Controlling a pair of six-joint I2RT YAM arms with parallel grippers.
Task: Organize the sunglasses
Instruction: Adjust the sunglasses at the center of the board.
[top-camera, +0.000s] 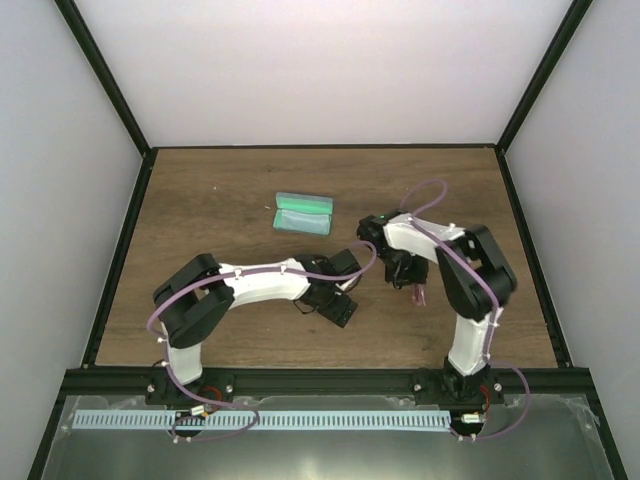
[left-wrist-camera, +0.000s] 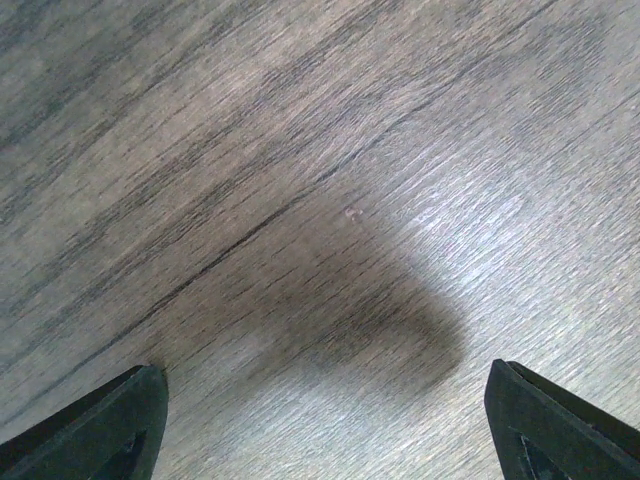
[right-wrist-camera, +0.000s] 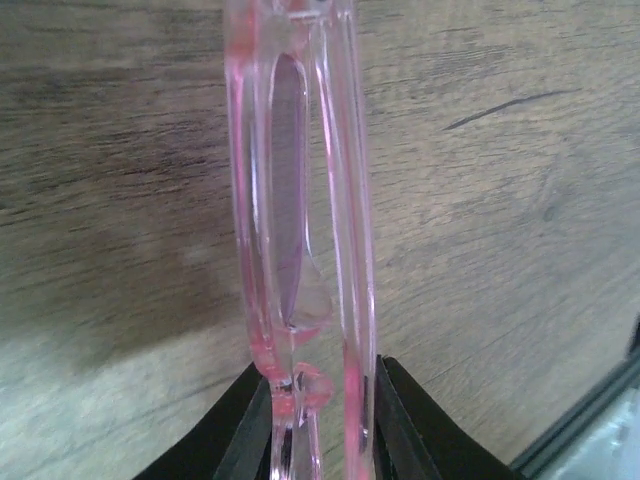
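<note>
- R gripper (right-wrist-camera: 315, 405): fingers clamped on sunglasses (right-wrist-camera: 300, 200). Pink clear frame sits between both pads, edge-on to wrist cam.
- Sunglasses: in R gripper, over table (top-camera: 220, 200), right of centre, just in front of R arm. Top view shows only a small pink bit below the fingers. Cannot tell if the far end touches the wood.
- L gripper (left-wrist-camera: 320, 410): fingers wide apart, nothing between them. Bare wood and its own shadow below.
- L gripper pos.: low, near table centre-front, close to R gripper but not touching.
- Case (top-camera: 302, 212): open, green inside up, flat on table further back, well apart from both grippers.
</note>
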